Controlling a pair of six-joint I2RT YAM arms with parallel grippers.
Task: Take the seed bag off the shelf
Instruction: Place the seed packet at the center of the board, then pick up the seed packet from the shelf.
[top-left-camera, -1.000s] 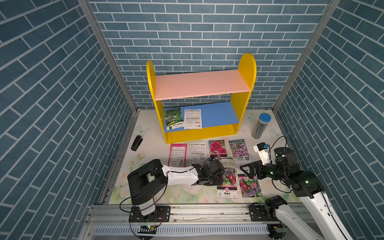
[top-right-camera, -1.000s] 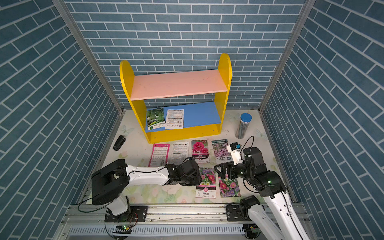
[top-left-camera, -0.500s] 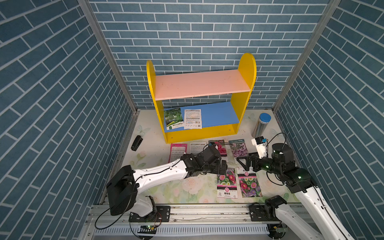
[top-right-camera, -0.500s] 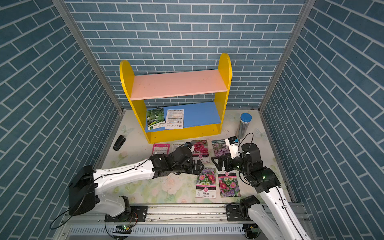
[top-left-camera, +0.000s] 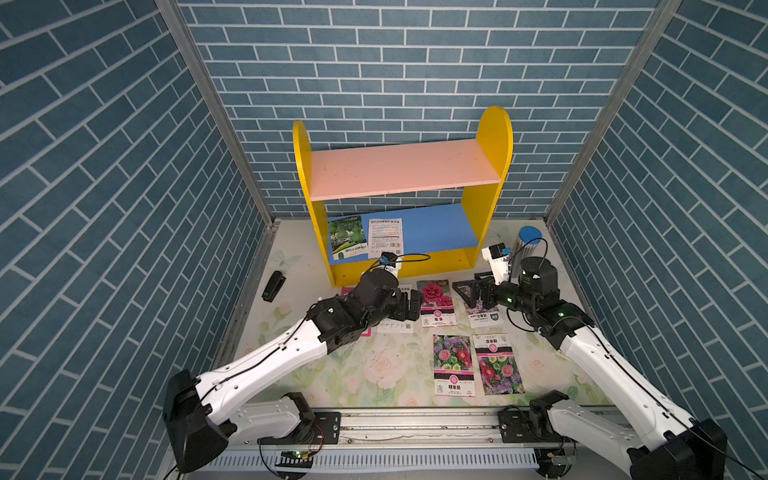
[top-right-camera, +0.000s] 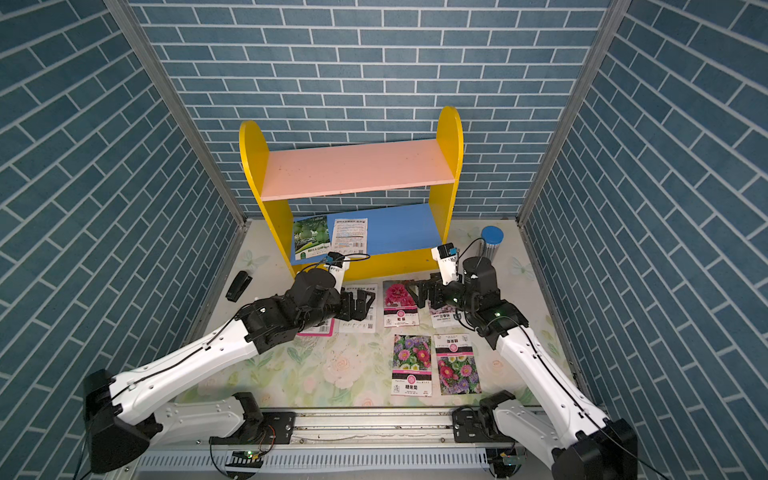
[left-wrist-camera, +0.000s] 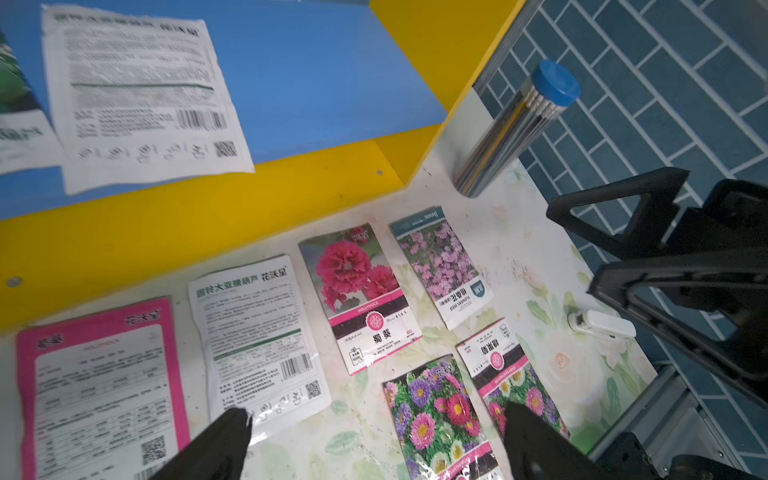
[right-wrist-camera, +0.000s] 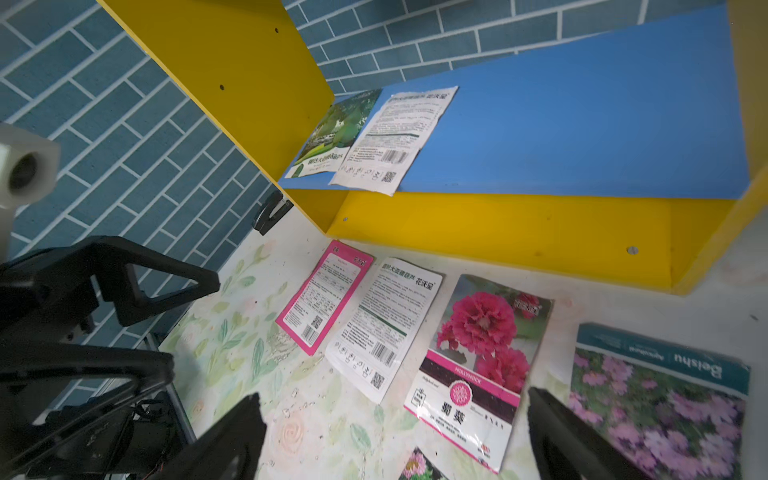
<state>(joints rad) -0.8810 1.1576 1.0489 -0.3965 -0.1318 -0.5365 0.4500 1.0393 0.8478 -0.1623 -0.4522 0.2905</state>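
The shelf (top-left-camera: 492, 137) stands at the back, with yellow sides, a pink upper board (top-left-camera: 403, 168) and a blue lower board (top-left-camera: 436, 228). Two seed bags lie side by side at the left end of the blue board: a green-pictured one (top-left-camera: 347, 237) and a white printed one (top-left-camera: 385, 237), also seen in the right wrist view (right-wrist-camera: 395, 137). My left gripper (top-left-camera: 409, 305) (left-wrist-camera: 376, 415) hovers open and empty over the table in front of the shelf. My right gripper (top-left-camera: 473, 291) (right-wrist-camera: 395, 399) faces it, open and empty too.
Several seed packets lie on the floral mat in front of the shelf, among them a red-flower packet (top-left-camera: 434, 301) and a white printed one (left-wrist-camera: 257, 336). A silver tube with a blue cap (top-left-camera: 525, 245) stands right of the shelf. A small black object (top-left-camera: 273, 286) lies left.
My left arm has stretched forward from the near table toward the shelf, and its jaws have opened wider. My right gripper has shifted slightly forward and to the left.
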